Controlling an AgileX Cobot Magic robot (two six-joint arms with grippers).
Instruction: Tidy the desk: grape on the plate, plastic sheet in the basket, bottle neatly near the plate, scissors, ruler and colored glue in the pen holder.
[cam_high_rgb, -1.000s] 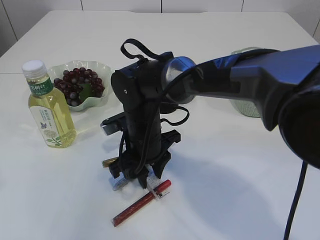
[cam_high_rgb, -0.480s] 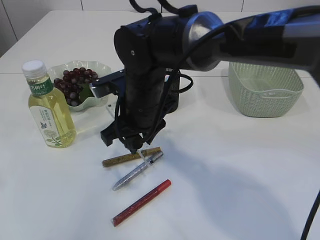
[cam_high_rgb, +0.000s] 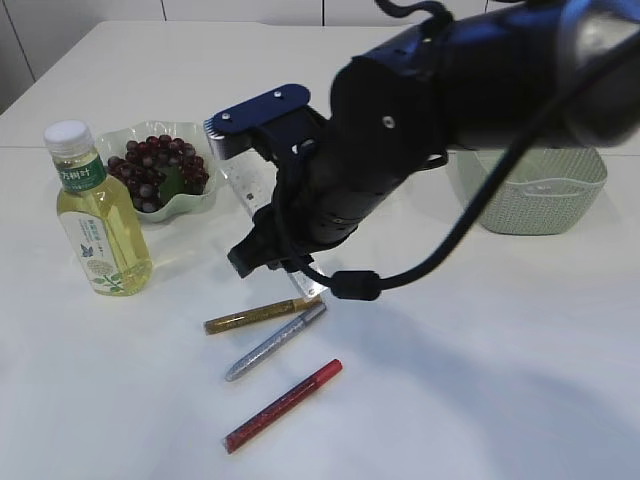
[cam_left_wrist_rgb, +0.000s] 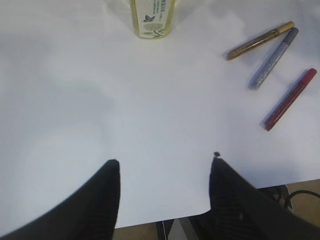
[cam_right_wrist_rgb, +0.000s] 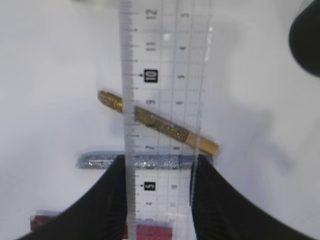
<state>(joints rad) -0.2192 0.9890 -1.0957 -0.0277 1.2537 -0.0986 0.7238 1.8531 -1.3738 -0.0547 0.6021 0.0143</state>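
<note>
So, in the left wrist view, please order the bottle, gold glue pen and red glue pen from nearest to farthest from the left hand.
From the left hand:
1. Red glue pen, to the right.
2. Gold glue pen, upper right, farther out.
3. Bottle, at the top edge; roughly as far as the gold one, too close to call.

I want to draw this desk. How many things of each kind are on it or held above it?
Glue pens: 3 — gold, silver, red
Bottle: 1
Plate of grapes: 1
Basket: 1
Clear ruler, held in the right gripper: 1
Black pen holder: 1
Total: at least 8
</note>
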